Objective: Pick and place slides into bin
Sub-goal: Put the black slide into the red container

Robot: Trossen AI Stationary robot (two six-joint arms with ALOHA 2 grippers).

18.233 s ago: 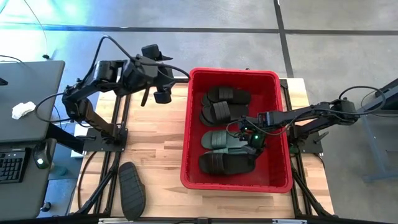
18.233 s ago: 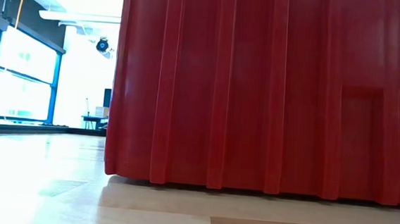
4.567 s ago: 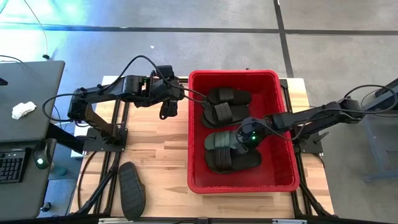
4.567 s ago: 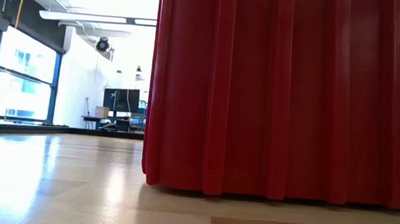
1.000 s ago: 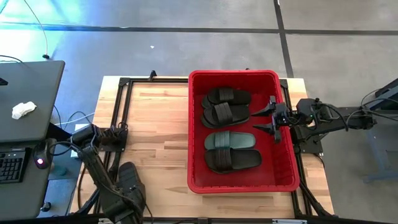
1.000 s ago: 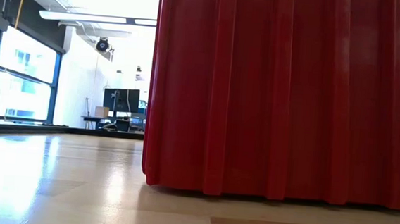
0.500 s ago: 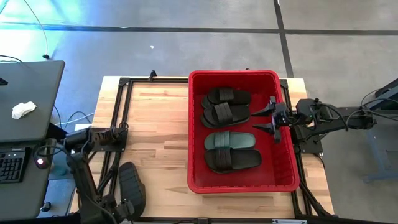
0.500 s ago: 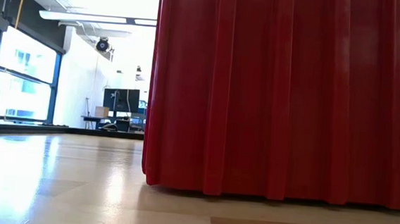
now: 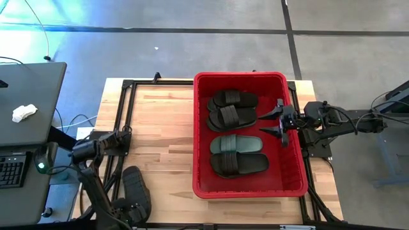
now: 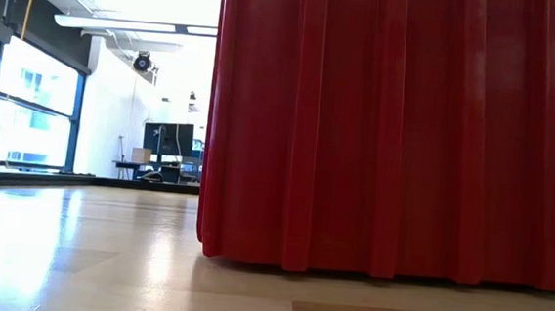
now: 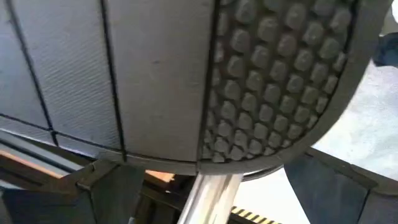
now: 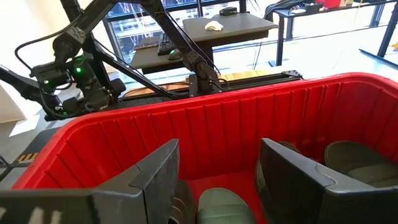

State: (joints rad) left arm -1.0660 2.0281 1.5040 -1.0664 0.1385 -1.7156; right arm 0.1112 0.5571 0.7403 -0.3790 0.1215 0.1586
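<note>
The red bin (image 9: 291,172) stands on the table's right half and fills the low view with its wall (image 10: 396,134). Inside it lie two black slides (image 9: 232,108), a green one (image 9: 236,144) and another black one (image 9: 239,165). One more black slide (image 9: 134,188) lies at the table's near left corner, and its knobbed surface (image 11: 273,81) fills the left wrist view. My left gripper (image 9: 130,209) points down over that slide's near end, open, a finger at each side. My right gripper (image 9: 281,121) hovers open over the bin's right rim.
Bare wood (image 9: 160,128) lies between the left arm and the bin. A dark desk (image 9: 25,96) with a keyboard and a white cloth stands beyond the table's left edge. The table's metal frame tube (image 11: 208,199) shows under the slide's end.
My left arm has swung toward the table's near left corner, and its gripper has sunk closer over the black slide there. The slide has shifted slightly to the right at its near end.
</note>
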